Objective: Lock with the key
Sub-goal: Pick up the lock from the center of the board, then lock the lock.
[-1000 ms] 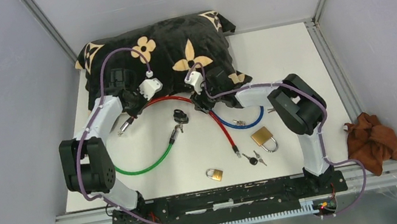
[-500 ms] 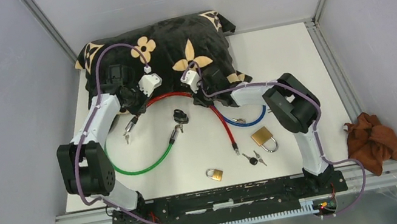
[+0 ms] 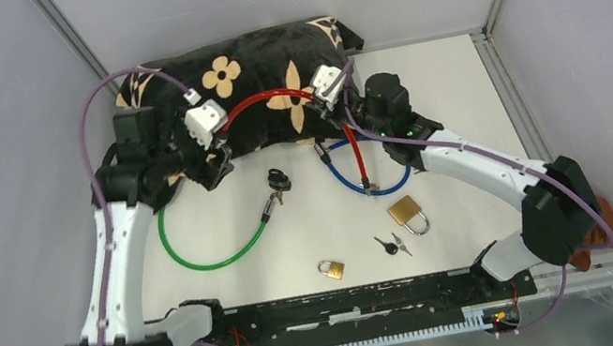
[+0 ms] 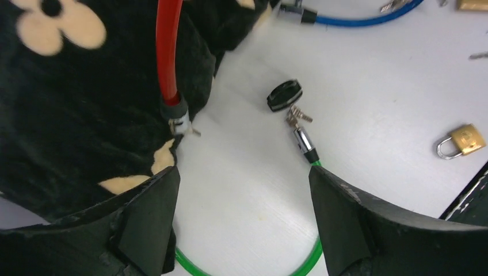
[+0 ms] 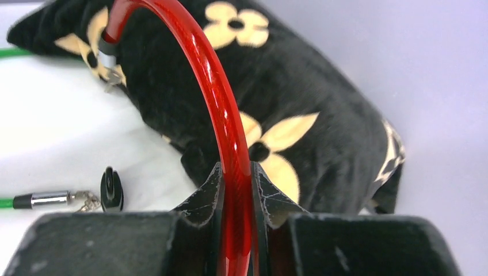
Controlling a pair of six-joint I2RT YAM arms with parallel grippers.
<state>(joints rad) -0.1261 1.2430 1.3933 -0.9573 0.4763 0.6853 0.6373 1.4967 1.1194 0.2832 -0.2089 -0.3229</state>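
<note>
The right arm's jaws are clamped on the red cable lock (image 5: 229,138), gripping it partway along where it arches above the black flowered pillow (image 5: 299,98). The left arm's jaws stand wide apart and hold nothing, poised over the counter (image 4: 241,190) just short of the red cable's metal-tipped end (image 4: 177,112), which hangs in the air in front of the pillow. Beyond the right jaws the cable drops to the counter across a blue cable (image 3: 391,189). A green cable lock (image 3: 214,266), a large brass padlock (image 3: 405,211), a small brass padlock (image 3: 331,269) and loose keys (image 3: 390,245) lie nearer the arms' bases.
</note>
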